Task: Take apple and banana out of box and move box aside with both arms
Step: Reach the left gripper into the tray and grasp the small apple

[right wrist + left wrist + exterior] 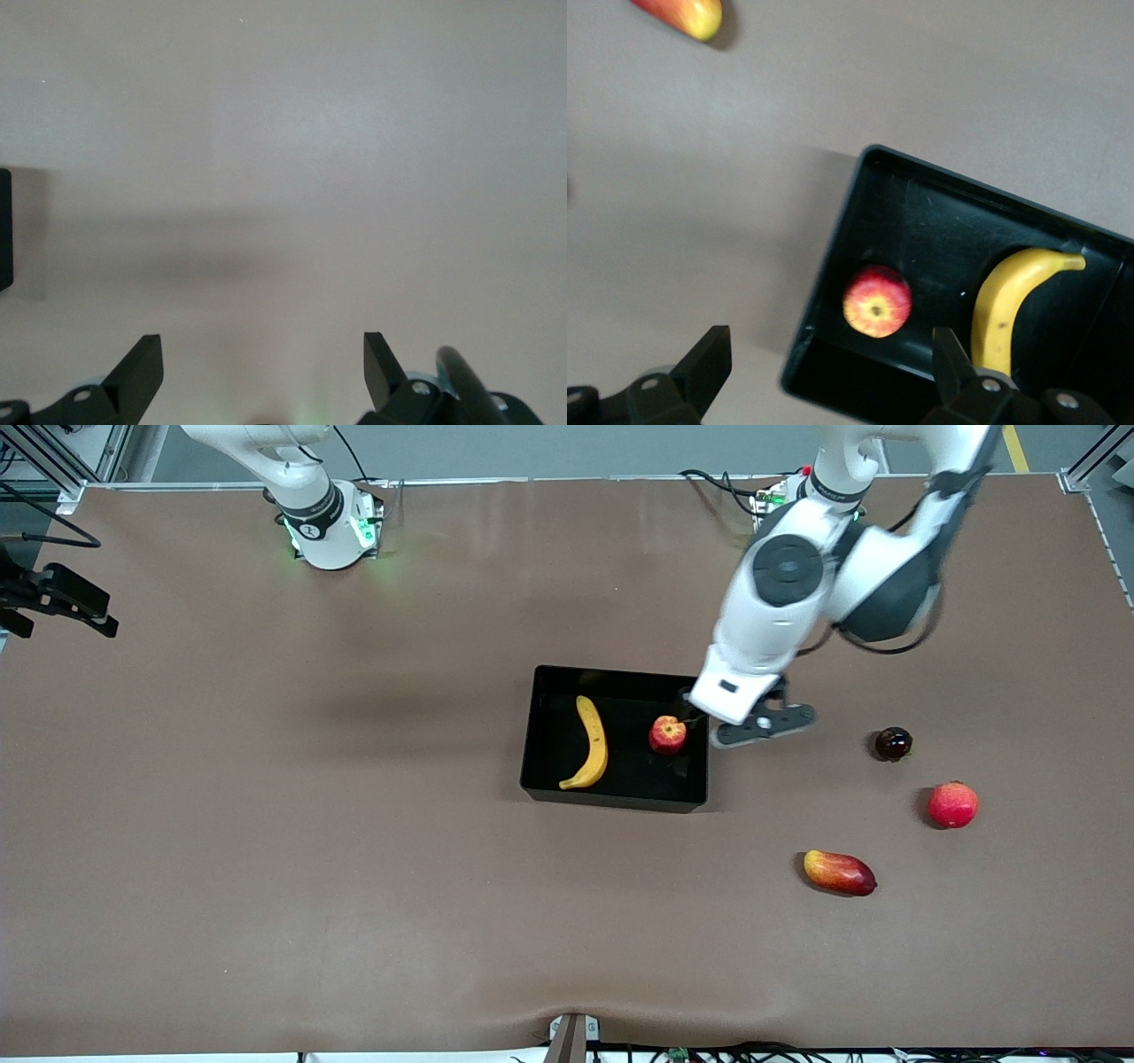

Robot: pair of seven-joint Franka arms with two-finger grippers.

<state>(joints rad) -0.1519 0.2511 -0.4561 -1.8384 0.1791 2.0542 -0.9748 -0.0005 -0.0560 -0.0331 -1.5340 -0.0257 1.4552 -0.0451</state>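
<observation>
Left hand (824, 367) released over box (540, 726) edge | apple (668, 735) just beside | right hand (263, 372) released, waiting

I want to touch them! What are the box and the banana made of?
The box looks like hard black plastic: its inside is glossy and shows reflections. The banana has a smooth, even yellow skin with a few dark specks; it may be a plastic toy, but the look alone cannot settle that.
</observation>
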